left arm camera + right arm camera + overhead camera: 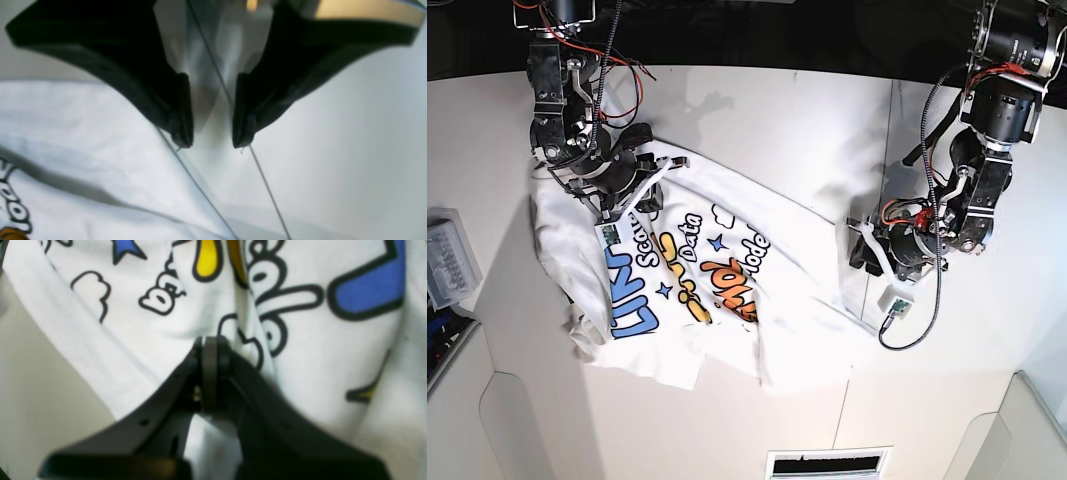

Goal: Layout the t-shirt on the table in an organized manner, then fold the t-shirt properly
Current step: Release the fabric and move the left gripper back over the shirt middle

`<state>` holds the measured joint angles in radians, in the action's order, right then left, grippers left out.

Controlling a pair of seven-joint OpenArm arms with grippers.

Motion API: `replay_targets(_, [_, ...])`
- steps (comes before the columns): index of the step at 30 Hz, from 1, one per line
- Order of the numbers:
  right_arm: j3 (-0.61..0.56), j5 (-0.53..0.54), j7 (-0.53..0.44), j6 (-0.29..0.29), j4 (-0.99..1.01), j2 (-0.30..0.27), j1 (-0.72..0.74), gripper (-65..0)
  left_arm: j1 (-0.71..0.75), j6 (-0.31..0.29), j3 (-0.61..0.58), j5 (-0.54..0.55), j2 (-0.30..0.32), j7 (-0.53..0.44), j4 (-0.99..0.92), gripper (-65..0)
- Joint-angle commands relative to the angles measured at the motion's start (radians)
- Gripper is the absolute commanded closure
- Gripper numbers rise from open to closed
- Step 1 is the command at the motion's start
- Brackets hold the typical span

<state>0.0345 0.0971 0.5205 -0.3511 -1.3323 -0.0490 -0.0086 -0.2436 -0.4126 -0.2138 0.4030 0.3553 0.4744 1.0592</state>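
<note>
Lying rumpled on the surface (807,120), the t-shirt (727,290) was print side up, spread across the left-centre of the base view w/ folds and a bunched edge at its lower left. Right hand (210,350) was shut tight, jaws pressed together, w/ white cloth running between its fingers just behind the tips; it sat at the shirt's upper left corner in base view, so it was gripping the t-shirt. In right wrist view the printed lettering, a blue star and cloud outlines filled the frame around it. Left hand (211,143) was open, jaws apart, nothing between them; it hung over bare surface, tips just beside the shirt's edge, over a thin dark seam line (267,190). Small grey tray (449,262) sat at the far left edge of the base view, apart from the shirt.
</note>
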Motion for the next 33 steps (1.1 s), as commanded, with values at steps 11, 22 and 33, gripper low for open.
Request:
replay_targets(11, [0.001,0.019,0.051,0.003,0.001,-0.003,-0.002,0.0,0.037,-0.103,0.15,0.225,-0.056,0.148,0.072,-23.9])
replay_targets(22, [0.001,0.019,0.051,0.003,0.001,-0.003,0.0,0.0,0.072,-0.152,0.149,0.232,-0.148,0.094,0.074,-16.3])
replay_targets(33, [0.001,0.019,0.051,0.003,0.001,-0.003,0.0,0.0,0.072,-0.113,0.208,0.119,-0.147,0.092,0.291,0.0])
